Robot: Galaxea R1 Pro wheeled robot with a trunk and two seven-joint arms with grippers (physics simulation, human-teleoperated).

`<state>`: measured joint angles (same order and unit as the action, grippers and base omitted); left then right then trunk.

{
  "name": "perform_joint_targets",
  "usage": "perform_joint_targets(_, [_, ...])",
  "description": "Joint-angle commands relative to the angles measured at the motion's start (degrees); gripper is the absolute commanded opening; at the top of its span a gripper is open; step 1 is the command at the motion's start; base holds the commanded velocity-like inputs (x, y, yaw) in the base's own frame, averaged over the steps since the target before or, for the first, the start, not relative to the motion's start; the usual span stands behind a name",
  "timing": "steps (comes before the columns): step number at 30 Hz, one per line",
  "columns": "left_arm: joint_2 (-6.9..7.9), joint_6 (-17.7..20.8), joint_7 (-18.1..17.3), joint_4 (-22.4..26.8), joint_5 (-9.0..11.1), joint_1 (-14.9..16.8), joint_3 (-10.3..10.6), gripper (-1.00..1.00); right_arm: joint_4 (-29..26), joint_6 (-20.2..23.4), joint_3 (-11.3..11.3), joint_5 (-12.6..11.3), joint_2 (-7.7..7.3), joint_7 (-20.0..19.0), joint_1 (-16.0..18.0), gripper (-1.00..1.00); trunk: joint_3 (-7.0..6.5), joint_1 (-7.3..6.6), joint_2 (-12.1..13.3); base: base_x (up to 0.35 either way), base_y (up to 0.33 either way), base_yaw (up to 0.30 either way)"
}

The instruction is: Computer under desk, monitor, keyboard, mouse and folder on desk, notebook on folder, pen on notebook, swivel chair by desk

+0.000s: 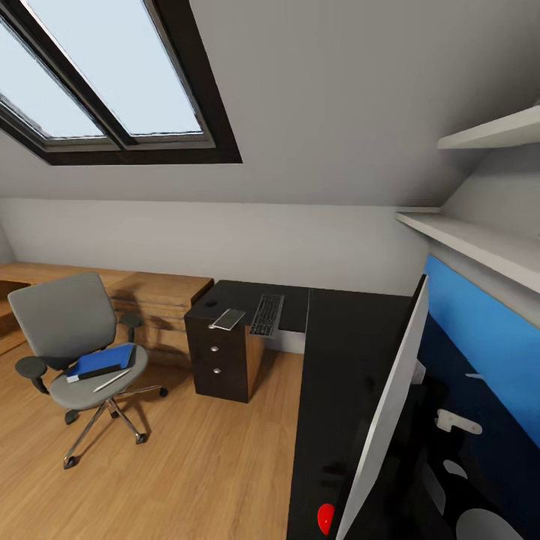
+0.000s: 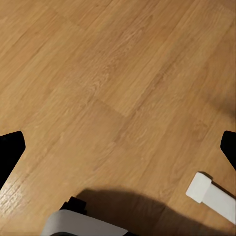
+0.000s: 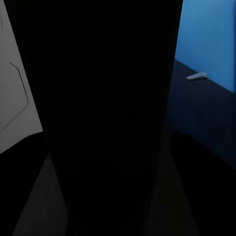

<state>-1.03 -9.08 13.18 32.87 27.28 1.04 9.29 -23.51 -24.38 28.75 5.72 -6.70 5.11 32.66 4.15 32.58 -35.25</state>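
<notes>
The grey swivel chair (image 1: 69, 330) stands on the floor at the left, apart from the black L-shaped desk (image 1: 346, 330). On its seat lie the blue folder (image 1: 101, 361) and the pale pen (image 1: 111, 380). The keyboard (image 1: 266, 315) lies on the desk's far wing. Beside it is a small flat rectangle (image 1: 227, 319), probably the notebook, and a dark bump (image 1: 212, 304) that may be the mouse. The monitor (image 1: 390, 405) stands edge-on on the near wing, red light low. The computer is out of view. My left gripper (image 2: 118, 147) hangs open over bare floor. The right wrist view is dark, with the fingers on either side of a black shape.
A light wooden dresser (image 1: 154, 292) runs along the back wall behind the chair. White shelves (image 1: 480, 241) and a blue wall panel (image 1: 480, 330) are above the desk at the right. A sloped ceiling with a skylight (image 1: 112, 75) hangs overhead. Wooden floor (image 1: 210, 465) lies between chair and desk.
</notes>
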Motion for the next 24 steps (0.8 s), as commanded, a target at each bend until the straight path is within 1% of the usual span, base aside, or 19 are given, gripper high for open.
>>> perform_joint_targets(1, [0.06, -0.32, 0.44, 0.0, 0.6, 0.06, 0.47, 1.0, -0.03, -0.15, 0.25, 0.79, 0.02, 0.17, 0.11, -1.0, 0.09, 0.02, -0.1, -0.013, -0.028, 0.0])
perform_joint_targets(11, [0.06, -0.32, 0.44, 0.0, 0.65, 0.05, 0.47, 1.0, -0.03, -0.18, 0.25, 0.79, -0.05, 0.17, 0.11, -1.0, 0.09, 0.02, -0.1, -0.006, -0.01, 0.0])
perform_joint_targets(17, [0.06, -0.32, 0.44, 0.0, 0.66, 0.07, 0.47, 1.0, 0.03, -0.17, 0.25, 0.79, -0.02, 0.17, 0.12, -1.0, 0.09, 0.02, -0.1, -0.1, -0.148, 0.0])
perform_joint_targets(24, [0.06, -0.32, 0.44, 0.0, 0.66, 0.07, 0.47, 1.0, 0.02, -0.18, 0.25, 0.79, -0.06, 0.17, 0.12, -1.0, 0.09, 0.02, -0.1, -0.026, -0.04, 0.0])
